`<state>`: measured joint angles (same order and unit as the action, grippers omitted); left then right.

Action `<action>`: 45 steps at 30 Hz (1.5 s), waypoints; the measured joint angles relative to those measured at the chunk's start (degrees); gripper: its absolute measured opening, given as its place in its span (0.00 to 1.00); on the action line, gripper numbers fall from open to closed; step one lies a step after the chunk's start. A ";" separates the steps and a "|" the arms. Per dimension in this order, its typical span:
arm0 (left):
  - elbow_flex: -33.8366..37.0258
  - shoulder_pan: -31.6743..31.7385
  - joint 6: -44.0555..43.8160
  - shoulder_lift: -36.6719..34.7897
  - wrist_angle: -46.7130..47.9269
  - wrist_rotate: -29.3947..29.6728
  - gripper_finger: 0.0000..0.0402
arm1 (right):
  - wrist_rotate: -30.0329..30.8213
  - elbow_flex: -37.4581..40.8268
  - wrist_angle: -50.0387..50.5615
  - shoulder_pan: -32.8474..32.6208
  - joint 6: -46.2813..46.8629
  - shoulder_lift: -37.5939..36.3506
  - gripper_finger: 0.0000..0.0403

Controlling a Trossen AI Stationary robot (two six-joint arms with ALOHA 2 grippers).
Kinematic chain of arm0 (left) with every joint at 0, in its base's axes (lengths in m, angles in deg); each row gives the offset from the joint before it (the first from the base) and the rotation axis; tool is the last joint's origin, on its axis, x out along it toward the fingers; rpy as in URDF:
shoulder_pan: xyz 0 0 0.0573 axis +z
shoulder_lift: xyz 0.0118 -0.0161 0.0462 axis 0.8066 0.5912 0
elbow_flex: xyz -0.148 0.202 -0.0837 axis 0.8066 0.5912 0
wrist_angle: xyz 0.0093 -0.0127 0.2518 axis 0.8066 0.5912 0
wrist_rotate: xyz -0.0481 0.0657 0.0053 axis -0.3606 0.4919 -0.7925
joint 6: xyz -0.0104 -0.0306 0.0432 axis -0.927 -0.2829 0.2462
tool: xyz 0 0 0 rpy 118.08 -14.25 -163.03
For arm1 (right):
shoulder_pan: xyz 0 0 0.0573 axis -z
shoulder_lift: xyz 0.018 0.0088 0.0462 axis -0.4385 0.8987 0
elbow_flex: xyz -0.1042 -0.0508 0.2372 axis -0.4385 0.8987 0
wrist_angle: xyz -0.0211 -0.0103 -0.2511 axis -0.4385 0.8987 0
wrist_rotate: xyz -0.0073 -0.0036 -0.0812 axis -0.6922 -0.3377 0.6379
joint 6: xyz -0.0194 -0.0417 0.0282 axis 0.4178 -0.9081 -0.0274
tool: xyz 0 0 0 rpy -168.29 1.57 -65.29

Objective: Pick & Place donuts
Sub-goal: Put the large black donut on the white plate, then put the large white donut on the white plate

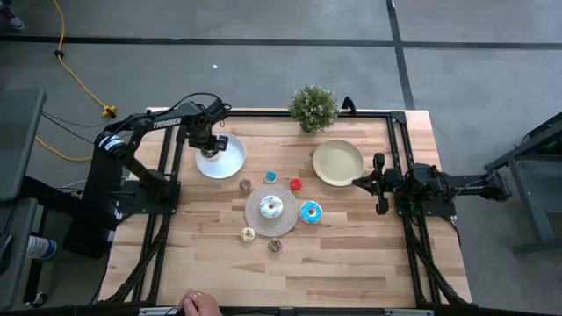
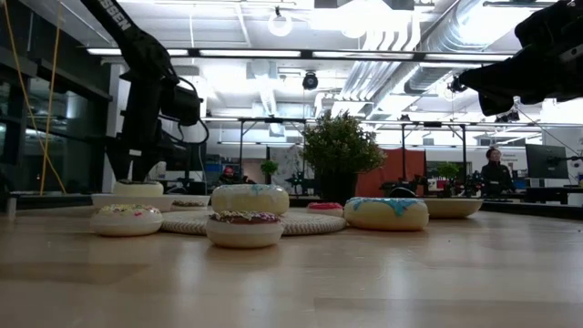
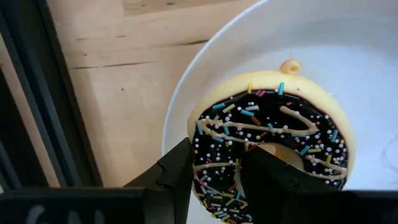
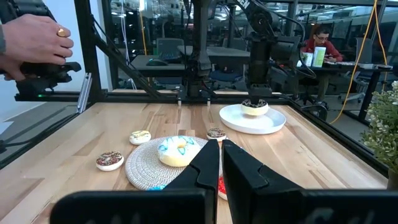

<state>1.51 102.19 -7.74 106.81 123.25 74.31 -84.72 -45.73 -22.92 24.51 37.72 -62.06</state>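
The floor (image 1: 263, 61) around the table is grey concrete, crossed by dark seam lines; a yellow cable (image 1: 75, 75) runs over it on the left side. The table (image 1: 342, 263) is of pale wood planks with a black frame (image 1: 399, 167); a small potted plant (image 1: 313, 107) stands at its far edge. Beyond it, the low view shows an open hall with a white ceiling, silver ducts (image 2: 410, 36) and bright lamps (image 2: 280, 23); a person (image 4: 319, 43) sits at a desk far behind.
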 joint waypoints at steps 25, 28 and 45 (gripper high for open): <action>-5.04 -0.04 6.56 -0.04 1.30 1.41 0.62 | -0.01 0.00 0.00 0.00 0.02 0.00 0.03; -7.26 -0.10 10.77 -0.04 2.22 -1.96 0.62 | -0.01 0.00 0.00 0.01 0.02 0.00 0.03; -21.92 -9.59 25.72 -0.09 6.42 -10.73 0.62 | 0.00 0.00 0.00 0.00 0.02 0.00 0.03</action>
<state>-20.41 92.60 17.97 106.73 129.67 63.58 -84.72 -45.73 -22.92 24.51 37.74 -62.06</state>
